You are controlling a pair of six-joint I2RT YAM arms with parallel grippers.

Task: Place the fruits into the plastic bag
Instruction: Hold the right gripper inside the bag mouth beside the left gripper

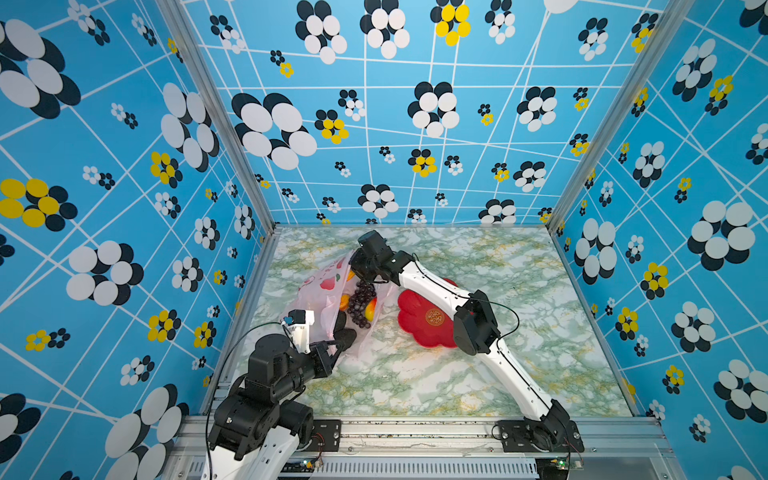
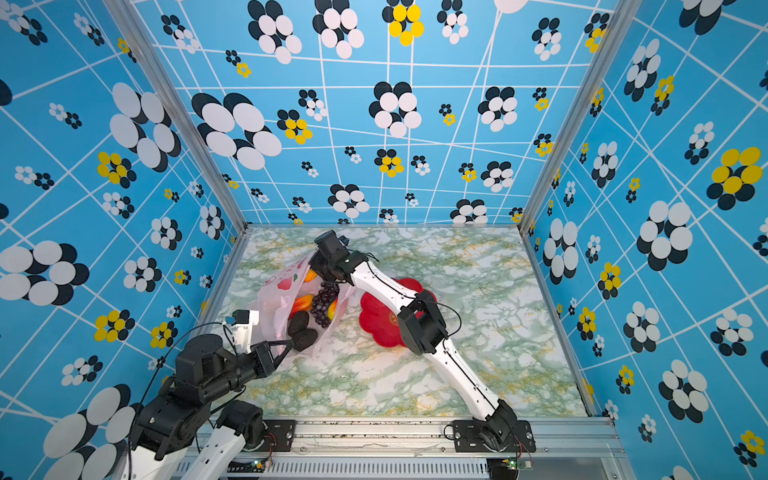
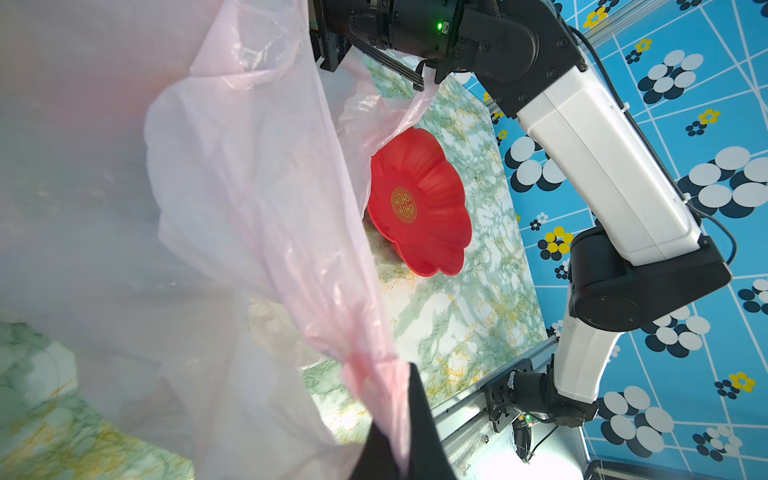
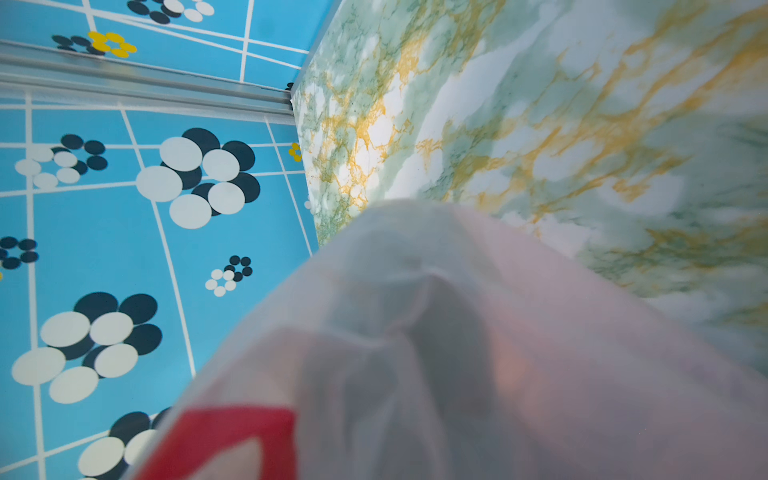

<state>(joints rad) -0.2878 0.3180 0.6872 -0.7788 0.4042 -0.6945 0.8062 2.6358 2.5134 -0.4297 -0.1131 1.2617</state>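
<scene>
I am seeing the bag (image 1: 320, 297) lying on the table (image 1: 519, 299), at 9 o'clock from the red dish (image 1: 419, 328). Grapes (image 1: 360, 302) and dark avocados (image 2: 300, 328) are sitting inside it. Other fruits (image 2: 302, 302) are peeking out, half hidden. My left gripper (image 2: 286, 344) is pinching the bag's 6 o'clock edge, jaws tight together. My right gripper (image 2: 324, 268) is hanging at the 12 o'clock end. Its wrist is hiding the jaws, so I cannot tell how wide they are.

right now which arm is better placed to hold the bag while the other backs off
Left, probably: the left gripper is shut on the near edge of the plastic bag, fruits inside; the right gripper at the far end shows no clear grip.
</scene>
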